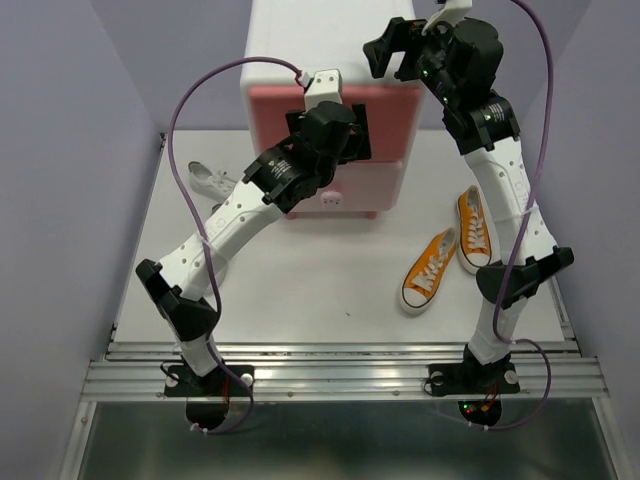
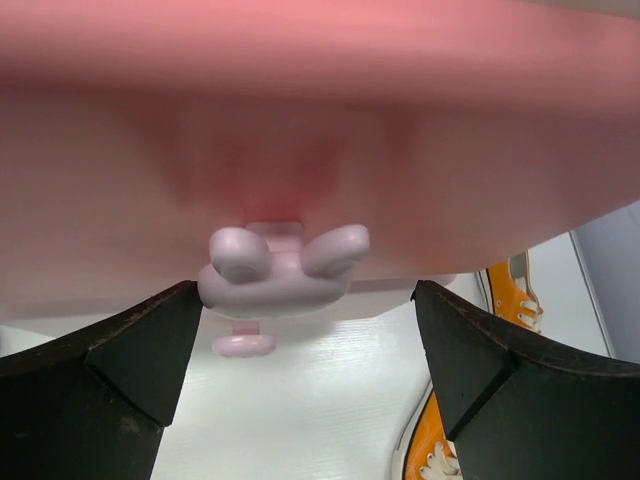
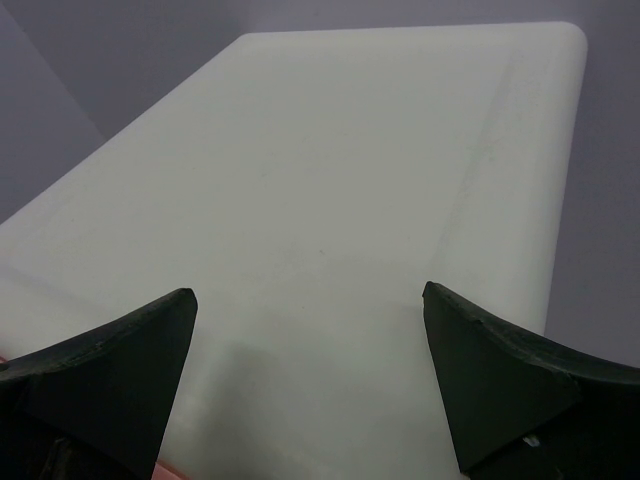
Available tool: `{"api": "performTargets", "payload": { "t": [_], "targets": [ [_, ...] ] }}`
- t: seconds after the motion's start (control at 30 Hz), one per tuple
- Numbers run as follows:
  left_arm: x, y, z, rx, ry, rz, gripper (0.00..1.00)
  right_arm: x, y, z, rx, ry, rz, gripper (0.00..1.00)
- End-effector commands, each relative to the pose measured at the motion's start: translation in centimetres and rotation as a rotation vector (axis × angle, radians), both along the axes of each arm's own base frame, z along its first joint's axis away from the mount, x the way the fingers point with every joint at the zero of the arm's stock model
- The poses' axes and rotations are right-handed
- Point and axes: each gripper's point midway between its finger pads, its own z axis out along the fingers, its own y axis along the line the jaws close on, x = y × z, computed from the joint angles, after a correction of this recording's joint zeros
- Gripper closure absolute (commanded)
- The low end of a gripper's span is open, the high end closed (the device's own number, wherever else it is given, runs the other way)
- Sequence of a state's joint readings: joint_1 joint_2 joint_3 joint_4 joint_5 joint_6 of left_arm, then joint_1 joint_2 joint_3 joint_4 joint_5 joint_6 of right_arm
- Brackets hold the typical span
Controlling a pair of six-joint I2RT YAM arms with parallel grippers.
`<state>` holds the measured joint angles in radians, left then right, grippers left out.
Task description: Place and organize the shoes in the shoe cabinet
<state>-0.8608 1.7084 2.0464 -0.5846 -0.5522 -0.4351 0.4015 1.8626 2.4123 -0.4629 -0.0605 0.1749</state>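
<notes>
The left tool (image 2: 305, 295) is spread wide in front of the shoe cabinet (image 1: 310, 30), right up at the darker pink upper drawer (image 1: 390, 110). In the left wrist view its two black fingers (image 2: 120, 380) stand either side of that drawer's white bunny knob (image 2: 280, 265). There is clear daylight between the knob and the right-hand finger. The left-hand fingertip sits very close to the knob's edge, and whether it touches cannot be told. Nothing is pinched, and the tool holds nothing.

Just below, the second knob (image 2: 243, 343) peeks out on the pale pink lower drawer (image 1: 370, 185). Both drawer fronts look flush with the cabinet from above.

Up high, the right tool (image 1: 395, 50) hangs over the cabinet's flat white top. Its fingers (image 3: 500, 380) are also spread wide, with only the bare top showing between them. It grips nothing, and the pictures do not settle whether it touches the top.

The cabinet stands at the far side of the surface (image 1: 300, 290). The two orange sneakers (image 1: 430, 270) lie out on the surface to the right of the cabinet, beside the right arm. They are close together, soles down, with white toe caps and laces showing. One white sneaker (image 1: 208, 180) lies to the left of the cabinet, partly hidden behind the left arm and its purple cable (image 1: 180, 110). No shoe is inside the cabinet as far as these views show.
</notes>
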Motion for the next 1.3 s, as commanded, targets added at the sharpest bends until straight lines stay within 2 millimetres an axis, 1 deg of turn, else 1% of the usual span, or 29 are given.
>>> {"api": "performTargets", "payload": {
  "t": [0.0, 0.1, 0.17, 0.3, 0.37, 0.4, 0.5, 0.53, 0.57, 0.6, 0.63, 0.67, 0.77, 0.8, 0.87, 0.9, 0.97, 1.0, 1.03, 1.1, 1.17, 1.27],
  "targets": [
    [1.2, 0.7, 3.0, -0.042, -0.072, 0.021, 0.02, -0.5, 1.5, -6.6, -0.052, 0.224, 0.048, 0.0],
    [1.7, 0.9, 3.0, -0.034, -0.073, 0.031, 0.02, -0.6, 1.5, -6.5, -0.052, 0.224, 0.046, 0.0],
    [1.9, 0.9, 3.3, -0.044, -0.076, 0.029, 0.05, -0.7, 1.6, -6.7, -0.051, 0.228, 0.052, 0.0],
    [2.3, 0.8, 2.9, -0.035, -0.072, 0.02, 0.12, -0.8, 1.6, -6.6, -0.05, 0.229, 0.054, 0.0],
    [2.2, 0.8, 3.0, -0.043, -0.071, 0.019, 0.21, -0.8, 1.5, -6.6, -0.051, 0.228, 0.054, 0.0],
    [2.2, 0.8, 3.2, -0.049, -0.073, 0.021, 0.33, -0.8, 1.5, -6.6, -0.051, 0.228, 0.052, 0.0],
    [2.0, 1.0, 3.6, -0.064, -0.076, 0.022, 0.52, -0.8, 1.5, -6.7, -0.052, 0.23, 0.052, 0.0],
    [1.8, 1.1, 3.6, -0.064, -0.07, 0.019, 0.65, -0.8, 1.5, -6.9, -0.052, 0.234, 0.052, 0.0],
    [1.7, 1.1, 3.5, -0.07, -0.064, 0.018, 0.71, -0.8, 1.5, -7.0, -0.054, 0.237, 0.052, 0.0],
    [1.3, 1.4, 3.6, -0.073, -0.06, 0.015, 0.77, -0.8, 1.5, -7.0, -0.054, 0.237, 0.051, 0.0],
    [1.1, 1.4, 3.1, -0.071, -0.047, 0.013, 0.82, -0.8, 1.5, -7.1, -0.056, 0.239, 0.049, 0.0],
    [0.9, 1.4, 2.8, -0.077, -0.037, 0.007, 0.89, -0.8, 1.4, -7.2, -0.058, 0.24, 0.044, 0.0],
    [-0.3, 1.8, 1.8, -0.076, -0.011, -0.003, 0.98, -0.7, 1.1, -7.1, -0.062, 0.232, 0.031, 0.0],
    [-0.6, 1.9, 1.6, -0.077, -0.003, -0.006, 1.0, -0.7, 1.1, -7.2, -0.061, 0.234, 0.029, 0.0],
    [-1.6, 2.4, 1.0, -0.082, 0.012, -0.011, 1.0, -0.6, 1.1, -7.0, -0.058, 0.231, 0.029, 0.0],
    [-2.5, 2.6, 1.4, -0.094, 0.011, -0.019, 1.0, -0.6, 1.2, -7.0, -0.054, 0.232, 0.031, 0.0],
    [-3.6, 2.9, 0.8, -0.096, 0.028, -0.025, 1.0, -0.6, 1.3, -7.1, -0.049, 0.234, 0.037, 0.0],
    [-3.6, 3.0, 0.0, -0.085, 0.042, -0.018, 1.0, -0.5, 1.4, -7.3, -0.048, 0.24, 0.038, 0.0],
    [-4.3, 3.2, -0.3, -0.085, 0.054, -0.015, 1.0, -0.6, 1.4, -7.2, -0.045, 0.24, 0.039, 0.0],
    [-5.2, 3.6, -0.5, -0.087, 0.064, -0.017, 1.0, -0.5, 1.5, -7.6, -0.048, 0.247, 0.038, 0.0],
    [-6.1, 3.4, -0.9, -0.092, 0.08, -0.02, 1.0, -0.4, 1.5, -7.6, -0.049, 0.245, 0.036, 0.0],
    [-7.6, 3.1, -1.0, -0.088, 0.09, -0.027, 1.0, -0.3, 1.5, -7.6, -0.05, 0.24, 0.035, 0.0]
  ]
}}
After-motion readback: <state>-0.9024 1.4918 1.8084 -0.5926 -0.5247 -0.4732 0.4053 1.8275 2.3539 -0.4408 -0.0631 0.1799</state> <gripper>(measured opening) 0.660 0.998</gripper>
